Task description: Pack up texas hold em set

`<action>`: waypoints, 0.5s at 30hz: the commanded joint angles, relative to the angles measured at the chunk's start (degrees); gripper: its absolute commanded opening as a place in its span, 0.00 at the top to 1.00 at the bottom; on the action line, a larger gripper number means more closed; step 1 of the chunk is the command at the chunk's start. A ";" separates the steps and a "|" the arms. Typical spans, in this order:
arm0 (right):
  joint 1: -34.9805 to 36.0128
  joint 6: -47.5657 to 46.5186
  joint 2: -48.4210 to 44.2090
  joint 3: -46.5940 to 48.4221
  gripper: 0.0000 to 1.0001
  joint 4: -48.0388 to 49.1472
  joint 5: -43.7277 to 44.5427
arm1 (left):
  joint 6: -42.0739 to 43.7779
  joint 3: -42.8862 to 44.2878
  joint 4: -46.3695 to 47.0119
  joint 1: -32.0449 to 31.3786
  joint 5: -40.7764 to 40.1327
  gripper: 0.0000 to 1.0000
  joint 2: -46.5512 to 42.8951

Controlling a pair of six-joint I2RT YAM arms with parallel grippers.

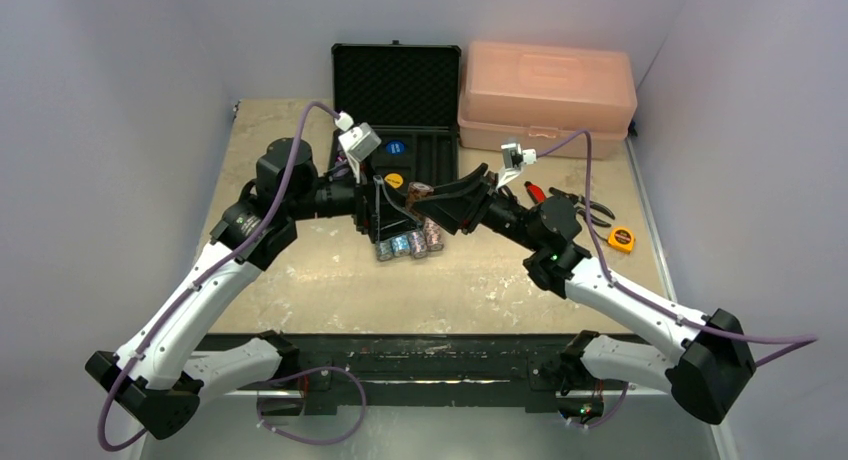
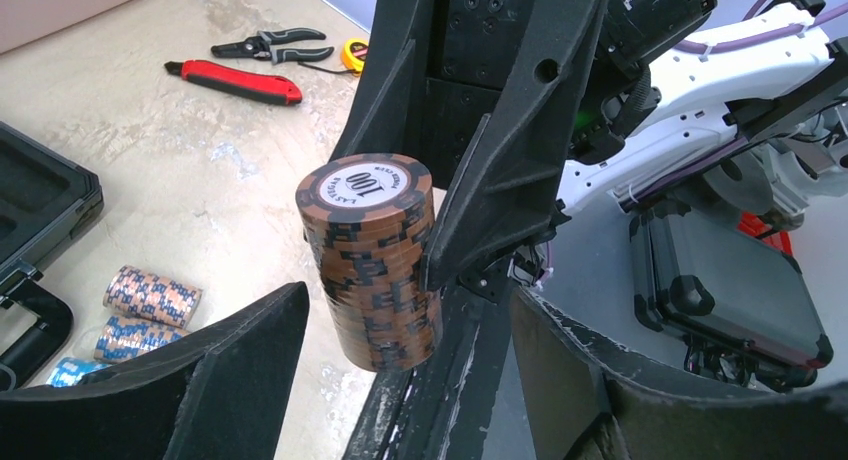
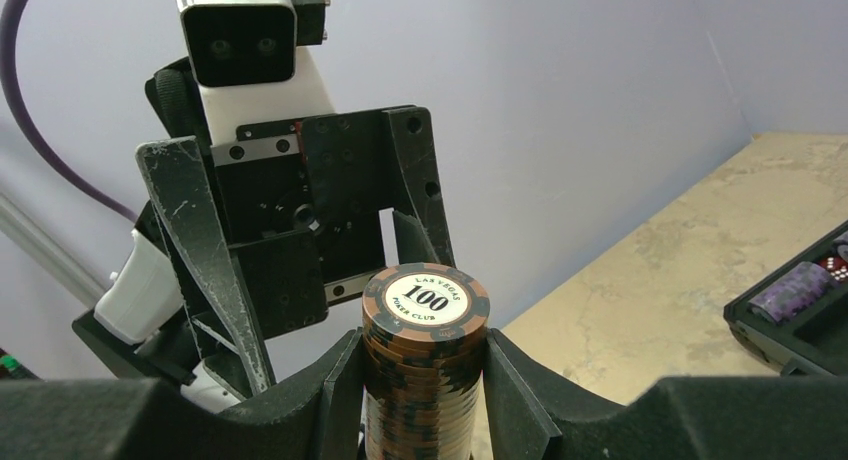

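So the right gripper (image 3: pixel 425 395) has its jaws clamped on a tall brown chip stack (image 3: pixel 426 305). The top chip reads 100, and the stack is held upright in the air. From above it sits over the front part of the black case (image 1: pixel 345 130); can't tell how high. The left gripper (image 2: pixel 410 298) comes in from the case's left-front side. Its jaws are spread wide on either side of that same stack and don't grip it, as far as I can see. The case is open, with the foam-lined lid (image 1: pixel 395 80) standing up at its back. In the slotted tray (image 1: pixel 437 155) there's a blue disc (image 1: pixel 396 148) and a yellow disc (image 1: pixel 394 180), and the right wrist view shows a purplish stack (image 3: pixel 790 290) lying in one slot. Four loose chip stacks (image 1: pixel 405 245) lie on their sides in a row on the worktop (image 1: pixel 300 270) just in front of the case. A pink toolbox (image 1: pixel 545 95) sits just right of the case with its lid shut, so no idea what's inside. Pliers (image 1: pixel 585 205) and a tape measure (image 1: pixel 621 239) lie off to the case's front right.
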 commanded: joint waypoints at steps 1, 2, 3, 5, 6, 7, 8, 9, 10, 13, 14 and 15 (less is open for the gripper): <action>-0.09 1.93 -0.81 2.04 1.00 9.51 -1.47 | -0.21 -0.58 3.13 0.47 0.75 0.26 -0.04; -0.08 2.10 -0.72 2.07 1.00 9.81 -1.51 | -0.28 -0.63 3.20 0.47 0.76 0.26 0.04; -0.09 2.32 -0.64 2.08 1.00 10.03 -1.47 | -0.24 -0.65 3.22 0.48 0.71 0.26 0.13; -0.09 3.02 -0.46 2.10 1.00 10.10 -1.19 | -0.25 -0.73 3.10 0.52 0.19 0.28 0.25; -0.12 3.28 -0.45 2.10 1.00 10.15 -0.98 | -0.18 -0.74 2.99 0.50 -0.22 0.28 0.26; -0.08 3.55 -0.45 2.17 1.00 9.99 -0.79 | -0.15 -0.74 2.81 0.48 -0.66 0.29 0.26; -0.08 3.77 -0.33 2.31 1.00 9.81 -0.71 | -0.08 -0.69 2.65 0.47 -1.02 0.30 0.34; -0.12 4.12 -0.29 2.36 1.00 9.78 -0.64 | -0.06 -0.70 2.54 0.47 -1.21 0.31 0.27; -0.09 4.42 -0.15 2.36 1.00 9.81 -0.57 | 0.02 -0.78 2.52 0.47 -1.31 0.31 0.29; -0.06 5.60 0.20 2.21 1.00 10.67 -0.75 | -0.28 -1.03 3.01 0.47 -1.21 0.34 0.24; -0.03 5.99 0.25 2.13 1.00 11.12 -0.80 | -0.48 -1.18 3.31 0.52 -0.90 0.34 0.18; -0.02 6.27 0.25 1.96 1.00 11.61 -0.76 | -0.57 -1.30 3.58 0.48 -0.71 0.35 0.23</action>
